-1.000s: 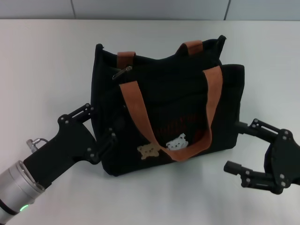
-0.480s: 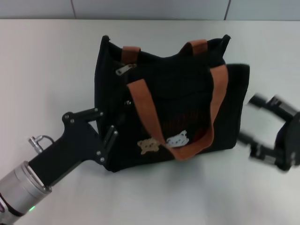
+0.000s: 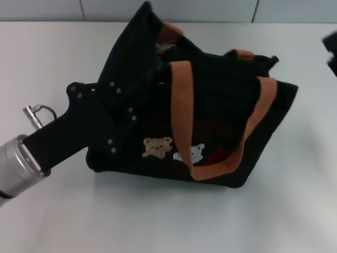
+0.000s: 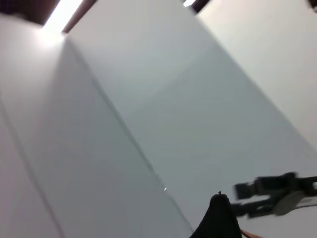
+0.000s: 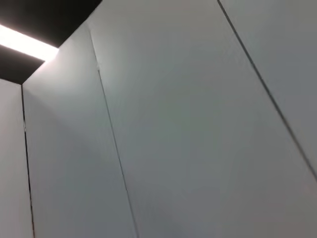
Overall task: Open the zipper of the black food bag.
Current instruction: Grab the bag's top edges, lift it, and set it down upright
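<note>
The black food bag (image 3: 221, 105) lies tilted on the white table (image 3: 52, 52), its left end raised, rust-brown straps and bear patches facing me. My left gripper (image 3: 125, 101) is shut on that raised left end. A black corner of the bag (image 4: 218, 220) also pokes into the left wrist view. The zipper is too blurred along the bag's top edge to make out. My right gripper (image 3: 331, 50) is a dark blur at the right edge of the head view. In the left wrist view the right gripper (image 4: 250, 197) hangs beyond the bag with its fingers apart.
A grey wall with panel seams (image 3: 168, 9) runs behind the table. Bare tabletop lies in front of the bag and to its left. The right wrist view holds only wall panels (image 5: 173, 124) and a ceiling light.
My left gripper has closed on the bag's left end and lifted it, tipping and turning the bag. The right arm has risen from beside the bag to the upper right edge.
</note>
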`<state>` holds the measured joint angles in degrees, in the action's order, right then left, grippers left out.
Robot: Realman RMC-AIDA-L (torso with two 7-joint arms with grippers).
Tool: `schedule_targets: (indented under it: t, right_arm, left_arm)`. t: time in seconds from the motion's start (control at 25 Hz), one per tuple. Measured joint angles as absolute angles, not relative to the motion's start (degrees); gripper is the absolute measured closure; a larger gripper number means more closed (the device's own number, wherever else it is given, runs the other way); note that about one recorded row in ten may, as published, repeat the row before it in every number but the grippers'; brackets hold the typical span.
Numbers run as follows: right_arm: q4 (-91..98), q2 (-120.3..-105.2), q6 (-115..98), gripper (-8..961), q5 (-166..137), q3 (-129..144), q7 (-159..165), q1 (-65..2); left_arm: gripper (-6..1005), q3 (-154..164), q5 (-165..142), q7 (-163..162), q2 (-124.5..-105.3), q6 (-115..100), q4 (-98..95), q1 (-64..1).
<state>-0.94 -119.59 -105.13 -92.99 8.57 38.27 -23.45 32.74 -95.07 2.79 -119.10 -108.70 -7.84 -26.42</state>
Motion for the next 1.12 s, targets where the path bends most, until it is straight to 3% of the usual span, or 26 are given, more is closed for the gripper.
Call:
schedule_targets:
  t: [0.2, 0.76, 0.88, 1.12]
  right_arm:
    - [-3.61, -119.61, -97.01, 114, -97.23, 13.18, 37.57, -26.79]
    - [-4.53, -119.8, -87.18, 119, -109.26, 17.98, 37.35, -24.95]
    - [-4.72, -119.81, -89.41, 123, -108.96, 17.27, 35.44, -23.29]
    - [-5.89, -119.79, -102.19, 132, -108.49, 12.21, 15.67, -13.66]
  left_arm:
    - [878, 33.46, -95.07, 6.74, -119.09, -109.04, -10.06, -28.89]
    - [879, 40.23, -94.94, 17.62, -119.16, -109.61, -7.57, -34.41]
    - [886, 41.32, -94.92, 20.49, -119.18, -109.36, -5.77, -34.46]
    - [891, 42.15, -94.97, 25.45, -119.18, -108.86, -2.01, -34.15]
